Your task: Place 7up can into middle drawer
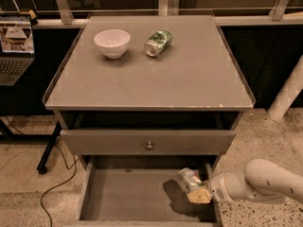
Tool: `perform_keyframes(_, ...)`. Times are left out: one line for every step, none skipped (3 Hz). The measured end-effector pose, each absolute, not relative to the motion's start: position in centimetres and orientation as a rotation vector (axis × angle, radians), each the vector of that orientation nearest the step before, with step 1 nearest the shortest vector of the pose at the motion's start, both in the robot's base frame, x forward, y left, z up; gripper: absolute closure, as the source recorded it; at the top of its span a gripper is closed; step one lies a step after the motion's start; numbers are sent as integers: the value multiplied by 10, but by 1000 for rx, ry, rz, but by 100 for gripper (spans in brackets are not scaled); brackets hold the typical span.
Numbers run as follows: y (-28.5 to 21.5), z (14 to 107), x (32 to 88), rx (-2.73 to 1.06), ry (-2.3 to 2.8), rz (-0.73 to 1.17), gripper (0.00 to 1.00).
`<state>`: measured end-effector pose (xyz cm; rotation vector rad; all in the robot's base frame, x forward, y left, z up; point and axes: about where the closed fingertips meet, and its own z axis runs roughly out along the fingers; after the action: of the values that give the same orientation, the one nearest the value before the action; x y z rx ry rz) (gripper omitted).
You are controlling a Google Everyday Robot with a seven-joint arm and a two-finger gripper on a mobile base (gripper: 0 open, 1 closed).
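Here the hand [198,193], reaching in from the right, grips the 7up can [188,178], whose long axis slants up-left from it, over the right part of the open middle drawer [128,193].

bowl [112,42] and soda can [158,43] sit on table [151,84] near far edge, bowl left of soda can. Under front edge: knob drawer [149,142], below it middle drawer [128,193] pulled out forward. gripper [197,191] over middle drawer's right side, clamped on 7up can [189,178].
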<state>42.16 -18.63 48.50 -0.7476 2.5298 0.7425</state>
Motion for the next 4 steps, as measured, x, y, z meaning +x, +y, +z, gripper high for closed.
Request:
perform_keyframes(-178,474,426,-762,2549,746,100)
perform_keyframes(-168,463,431,-798,2569,739,100)
perform_keyframes(-158,453,435,-840,2586,739,100)
perform_keyframes(-153,446,436,-850,2603,741,100)
